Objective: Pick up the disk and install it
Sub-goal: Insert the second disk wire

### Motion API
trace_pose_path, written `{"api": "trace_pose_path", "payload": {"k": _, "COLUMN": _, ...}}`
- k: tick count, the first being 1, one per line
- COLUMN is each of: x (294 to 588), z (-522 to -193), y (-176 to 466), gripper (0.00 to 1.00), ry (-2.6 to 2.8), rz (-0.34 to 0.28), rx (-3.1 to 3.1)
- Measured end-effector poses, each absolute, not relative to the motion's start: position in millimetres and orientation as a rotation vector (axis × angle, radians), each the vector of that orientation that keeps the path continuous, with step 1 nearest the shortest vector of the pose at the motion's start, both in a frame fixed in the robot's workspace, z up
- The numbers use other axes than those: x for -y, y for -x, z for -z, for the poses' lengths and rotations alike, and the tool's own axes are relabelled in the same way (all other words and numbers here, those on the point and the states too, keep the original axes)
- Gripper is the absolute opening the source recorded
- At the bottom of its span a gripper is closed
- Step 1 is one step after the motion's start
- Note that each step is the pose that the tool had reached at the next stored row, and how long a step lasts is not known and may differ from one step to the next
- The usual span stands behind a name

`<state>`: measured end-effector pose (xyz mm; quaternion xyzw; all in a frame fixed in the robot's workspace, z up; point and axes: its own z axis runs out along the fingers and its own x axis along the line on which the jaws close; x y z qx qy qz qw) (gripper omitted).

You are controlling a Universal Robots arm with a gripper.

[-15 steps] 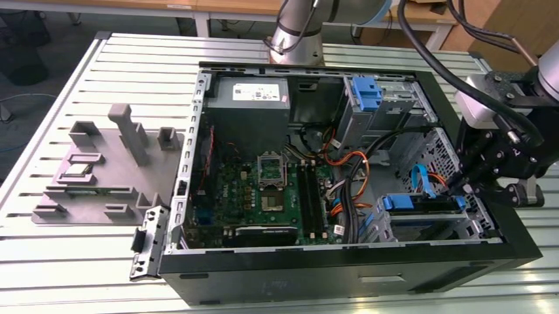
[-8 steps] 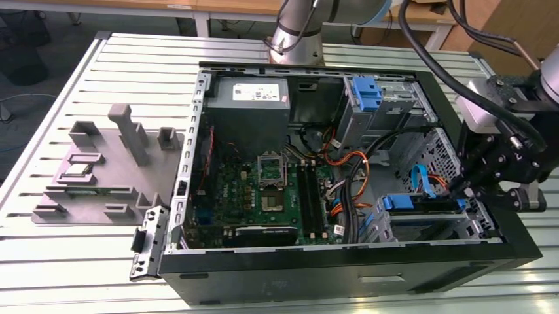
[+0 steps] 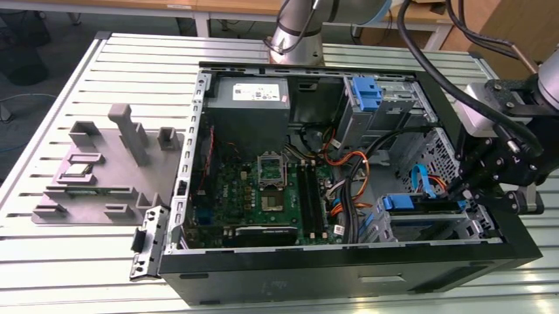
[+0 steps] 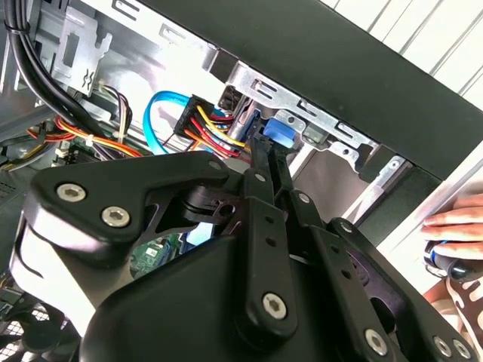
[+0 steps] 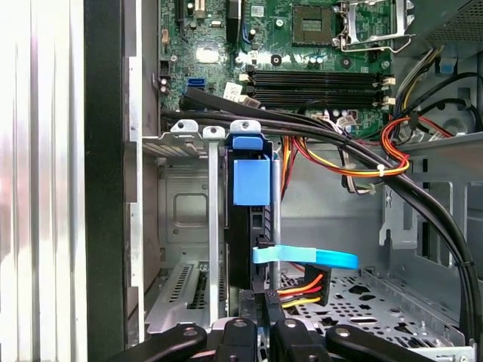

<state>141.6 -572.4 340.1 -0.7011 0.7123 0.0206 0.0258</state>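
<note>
The disk [image 3: 421,204], with its blue carrier frame, sits on edge in the lower drive bay of the open computer case [image 3: 349,261], at the exterior view's right. In the first wrist view the disk [image 5: 249,226] stands edge-on in the bay, its blue tab towards the motherboard. My gripper [image 3: 461,193] hangs over the bay's outer end. Its two black fingers [image 5: 253,324] lie close together, shut, with their tips at the disk's near end [image 5: 264,296]. The second wrist view shows the gripper [image 4: 263,145] pointing at the blue frame [image 4: 290,132].
A blue flat cable [image 5: 309,258] and red-yellow power wires [image 5: 302,290] plug in beside the disk. Black cable bundles [image 5: 339,143] cross above the bay. A bare blue bracket [image 3: 367,91] sits in the upper bay beside the grey power box [image 3: 249,98]. A person's hand [image 4: 453,222] rests outside the case. A grey fixture [image 3: 105,170] stands on the table.
</note>
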Motion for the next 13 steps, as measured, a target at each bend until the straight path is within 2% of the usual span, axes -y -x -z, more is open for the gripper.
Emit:
{"api": "trace_pose_path", "payload": {"k": 6, "x": 572.4, "z": -339.8, "y": -141.6, "gripper": 0.16, "ry": 2.167, "rz": -0.064, "rx": -2.201}}
{"api": "trace_pose_path", "payload": {"k": 8, "x": 572.4, "z": -339.7, "y": -141.6, "gripper": 0.18, "ry": 2.167, "rz": -0.064, "rx": -2.201}}
{"api": "trace_pose_path", "payload": {"k": 9, "x": 572.4, "z": -339.8, "y": -141.6, "gripper": 0.24, "ry": 2.167, "rz": -0.064, "rx": -2.201}}
{"api": "trace_pose_path", "payload": {"k": 13, "x": 572.2, "z": -339.6, "y": -141.6, "gripper": 0.24, "ry": 2.167, "rz": -0.064, "rx": -2.202}}
